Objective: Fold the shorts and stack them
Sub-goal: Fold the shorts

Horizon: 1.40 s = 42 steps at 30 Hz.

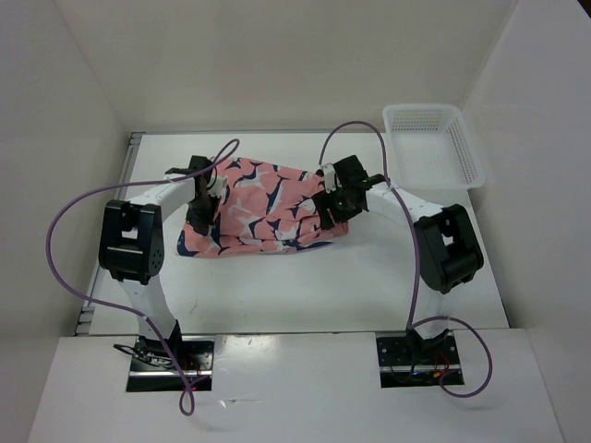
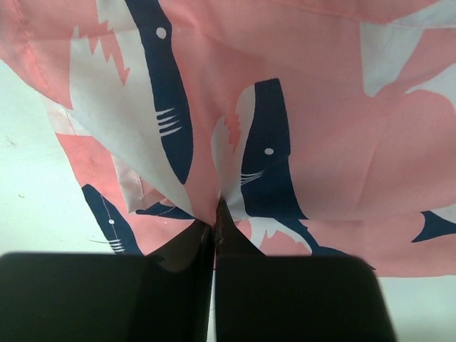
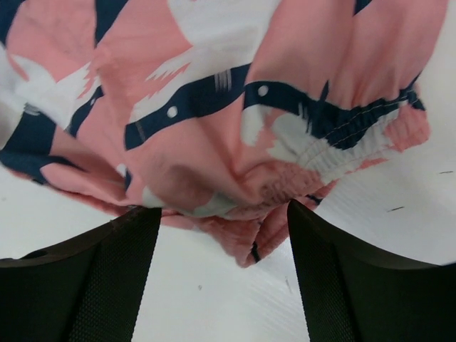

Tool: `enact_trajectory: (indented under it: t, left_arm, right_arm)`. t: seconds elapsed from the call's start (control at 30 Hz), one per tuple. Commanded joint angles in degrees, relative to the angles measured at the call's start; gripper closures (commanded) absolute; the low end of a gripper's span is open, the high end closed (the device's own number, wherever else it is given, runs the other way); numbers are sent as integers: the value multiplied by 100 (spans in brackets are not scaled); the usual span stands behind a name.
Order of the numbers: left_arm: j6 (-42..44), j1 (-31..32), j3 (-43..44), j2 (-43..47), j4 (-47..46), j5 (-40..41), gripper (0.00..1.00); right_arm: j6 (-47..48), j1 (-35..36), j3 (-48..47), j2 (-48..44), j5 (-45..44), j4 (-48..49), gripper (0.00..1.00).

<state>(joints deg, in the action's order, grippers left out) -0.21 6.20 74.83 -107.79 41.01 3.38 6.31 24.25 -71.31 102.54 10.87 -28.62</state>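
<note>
Pinching shorts (image 1: 268, 208) edge: left jaws (right jaws gape).

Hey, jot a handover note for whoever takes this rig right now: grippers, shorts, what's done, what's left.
Left gripper: shut, pinching the shorts at their left side.
Right gripper: open, fingers astride the bunched right edge, not gripping.
Shorts lie rumpled on the table; white basket far right, apart.
Done: left grip.
Left: right grip, fold, stack.

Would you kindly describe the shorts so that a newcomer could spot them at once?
On the white table, look left of the white mesh basket. The shorts lie there, crumpled: the only salmon-pink thing, printed with navy and white shark-like shapes.
</note>
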Motion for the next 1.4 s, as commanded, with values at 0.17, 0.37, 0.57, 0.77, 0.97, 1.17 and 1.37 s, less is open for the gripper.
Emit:
enact_trajectory:
  t: [0.17, 0.37, 0.57, 0.77, 0.97, 1.17, 1.37]
  left_arm:
    - [21, -22, 357, 205, 109, 67, 100]
    - [21, -22, 409, 258, 161, 67, 100]
    - [21, -22, 410, 311, 161, 119, 100]
    - [21, -22, 533, 311, 214, 119, 100]
    - [21, -22, 708, 364, 267, 119, 100]
    - [21, -22, 1042, 670, 267, 637, 100]
    - [21, -22, 1437, 1137, 660, 1130, 100]
  right_arm:
    - [-349, 27, -393, 196, -306, 621, 23]
    - [-411, 27, -577, 258, -33, 674, 35]
    - [-358, 27, -350, 205, -138, 691, 55]
    - [-157, 27, -173, 389, -638, 876, 47]
    - [-15, 27, -120, 504, -770, 999, 74]
    - [476, 80, -533, 337, -1351, 1131, 100]
    - [1170, -219, -727, -365, -1229, 544, 100]
